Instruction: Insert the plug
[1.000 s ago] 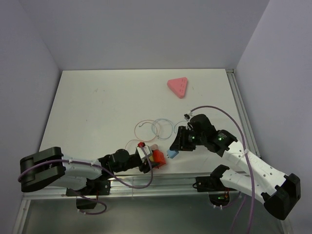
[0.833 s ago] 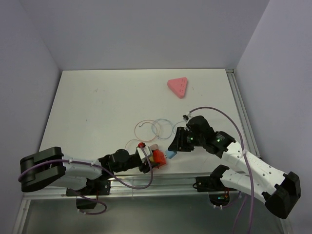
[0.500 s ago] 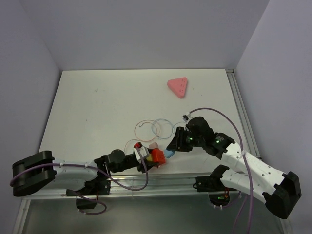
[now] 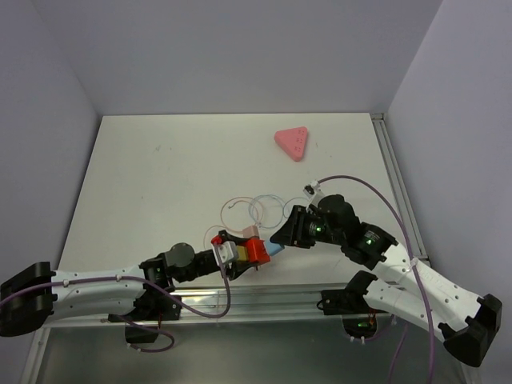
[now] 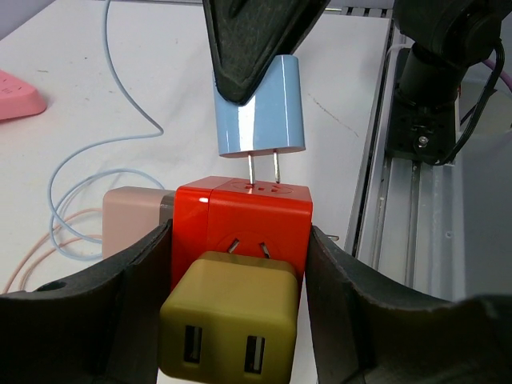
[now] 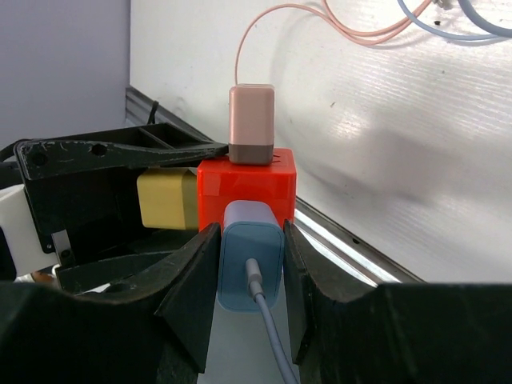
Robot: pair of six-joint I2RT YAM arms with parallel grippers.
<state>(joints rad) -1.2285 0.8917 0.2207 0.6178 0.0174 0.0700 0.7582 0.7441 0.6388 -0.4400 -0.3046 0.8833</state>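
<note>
The only thing here that holds others is the red block, low and centre in the left wrist view. A yellow plug sits pushed into its near face, and a pinkish plug is seated in its left side. The left claw pinches this block, with one dark finger flat against each flank. Just above it is the plug, pale blue. Its two metal pins reach down to the slots in the block's upper face, with most of their length showing. It is pinched at its upper end by the right claw, which comes in from the top of the frame.

The right wrist view shows the plug from behind, low and centre. There we find a thin pale cable leaving its back, which neither other view shows. The pinkish plug stands on top of the block in this view, and the yellow one sticks out to the left. We cannot see the pins from here.

Only the top view shows the whole scene. The two claws meet low and centre, near the front edge of the white table. Thin cables lie in loops just beyond them, and a pink triangle lies well apart in the upper right of the tabletop. A metal rail runs along the near edge, and plain pale walls close in the back and both sides.
</note>
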